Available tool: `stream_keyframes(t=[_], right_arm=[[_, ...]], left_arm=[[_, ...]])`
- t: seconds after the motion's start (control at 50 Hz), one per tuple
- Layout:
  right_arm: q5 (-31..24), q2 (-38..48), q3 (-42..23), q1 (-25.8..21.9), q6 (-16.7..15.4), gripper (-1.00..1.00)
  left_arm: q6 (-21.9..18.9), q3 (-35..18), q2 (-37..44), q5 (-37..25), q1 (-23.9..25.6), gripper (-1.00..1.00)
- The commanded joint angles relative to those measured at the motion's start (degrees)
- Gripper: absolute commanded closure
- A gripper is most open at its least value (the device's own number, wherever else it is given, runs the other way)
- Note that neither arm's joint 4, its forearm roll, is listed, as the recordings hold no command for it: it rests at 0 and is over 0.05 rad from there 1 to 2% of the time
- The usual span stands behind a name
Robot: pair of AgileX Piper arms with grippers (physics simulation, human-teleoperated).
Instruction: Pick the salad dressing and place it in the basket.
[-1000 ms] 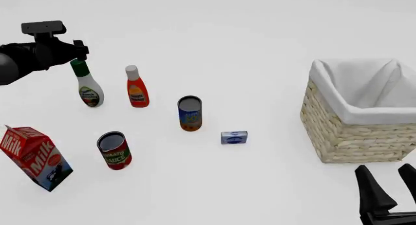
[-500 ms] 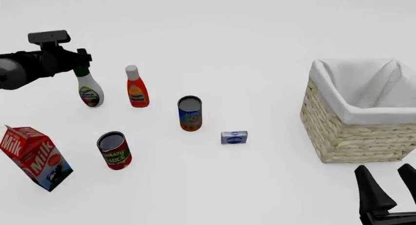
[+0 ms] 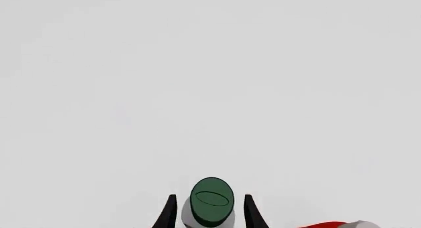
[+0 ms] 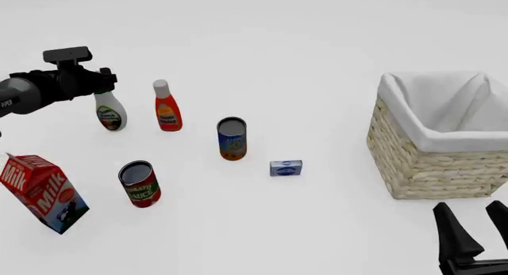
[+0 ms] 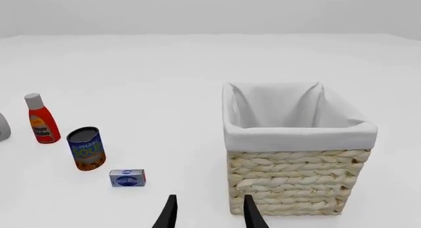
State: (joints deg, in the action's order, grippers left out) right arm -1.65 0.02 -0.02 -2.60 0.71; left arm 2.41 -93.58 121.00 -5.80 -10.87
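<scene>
Standing upright at the far left of the white surface (image 4: 317, 43): the white curvy plastic salad dressing bottle (image 4: 109, 113) with its oval dark label. Just beside it, to the right, a red plastic bottle with a white cap (image 4: 166, 106). Hanging right over the dressing bottle's top: the black left claw (image 4: 100, 83), hiding the cap in the front view. Seen through the left wrist camera: that claw (image 3: 210, 211) spread wide, one black finger (image 3: 167, 214) on each side of the dark green cap (image 3: 212, 201), a thin gap left on both sides, so not gripping anything.

Far off at the right side: the big square straw-coloured woven basket (image 4: 420, 162) with white cloth folded over its rim. Well apart from the bottle.

Low at the right corner near the basket: the black right claw (image 4: 480, 228), spread apart and holding nothing.

Between bottle and basket: a blue tin can (image 4: 232, 138), a small blue box (image 4: 286, 168), and a red tin can (image 4: 140, 183). At the lower far left: a red milk carton (image 4: 41, 191).
</scene>
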Motion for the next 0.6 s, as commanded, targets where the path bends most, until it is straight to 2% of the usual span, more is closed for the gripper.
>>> stream_keyframes(t=[0.02, 0.24, 0.38, 0.4, 0.6], right_arm=[[-0.2, 0.0, 0.0, 0.0, 0.0, -1.00], [-0.4, 0.0, 0.0, -0.1, 0.0, -1.00], [-0.4, 0.0, 0.0, 0.0, 0.1, -1.00], [-0.4, 0.0, 0.0, 0.0, 0.1, -1.00], [-0.5, 0.0, 0.0, 0.0, 0.2, -1.00]], left_arm=[[0.3, -0.4, 1.3, 0.1, 0.4, -1.00], [0.5, 0.3, 1.6, 0.8, 0.4, -1.00], [-0.3, 2.9, -0.9, 4.1, 0.7, -1.00], [-0.2, 2.4, -0.5, 3.6, 0.4, 1.00], [-1.8, 4.0, -2.3, 5.1, -0.2, 1.00]])
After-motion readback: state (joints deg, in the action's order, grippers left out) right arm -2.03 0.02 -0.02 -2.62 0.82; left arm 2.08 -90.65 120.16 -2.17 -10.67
